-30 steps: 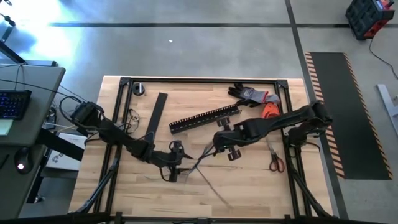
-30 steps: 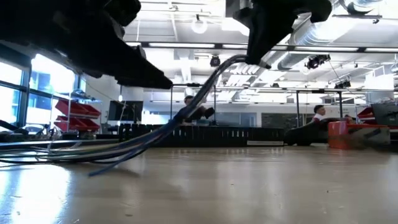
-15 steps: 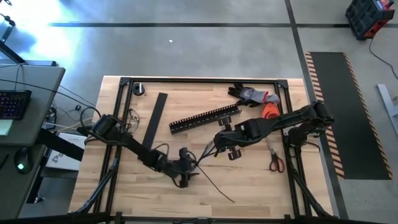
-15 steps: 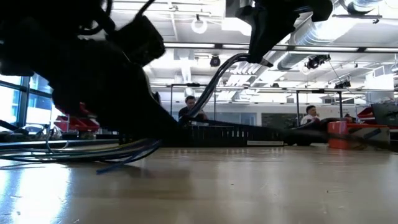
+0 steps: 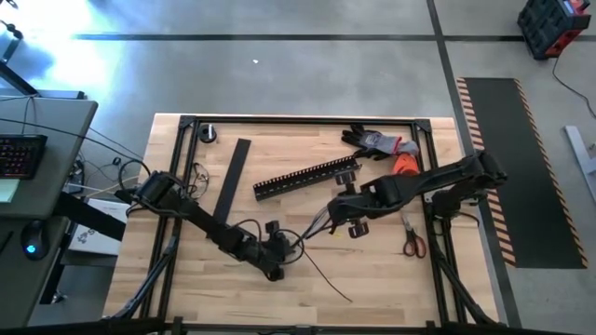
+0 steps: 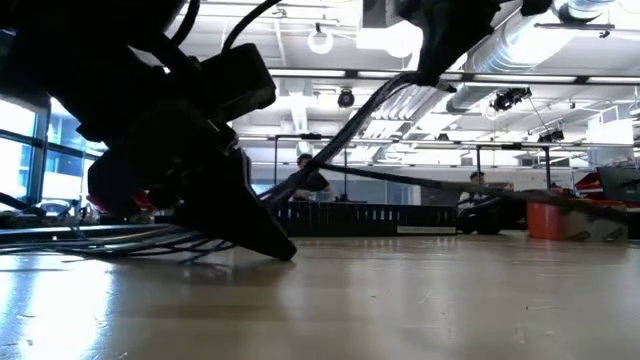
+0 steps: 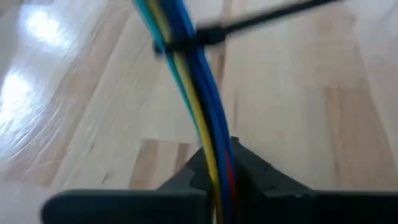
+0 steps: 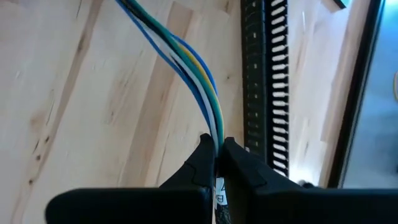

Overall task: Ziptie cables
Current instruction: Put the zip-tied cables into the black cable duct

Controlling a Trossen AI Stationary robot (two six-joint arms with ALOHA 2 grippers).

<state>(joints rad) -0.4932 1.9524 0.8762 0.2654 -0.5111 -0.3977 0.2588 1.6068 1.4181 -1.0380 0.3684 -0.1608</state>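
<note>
Both grippers pinched on the cables (image 5: 312,228), just below the black slotted channel (image 5: 307,178).

Left gripper (image 7: 217,180), down-left of the channel, clamped on the bundle near its one end; ziptie (image 7: 261,18) looped around the wires just beyond those fingers, tail sticking out sideways. Right gripper (image 8: 217,158), below the channel's right end, pressed together on the other end, cables strung between the two above the table (image 5: 372,270).

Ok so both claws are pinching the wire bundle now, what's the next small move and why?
Probably move both claws up toward the slotted channel: the ziptie is already wrapped around the cables just ahead of the left claw. The right claw holds the bundle's other end, so it is supported on both sides, and the strip's long tail sticks out free.
</note>
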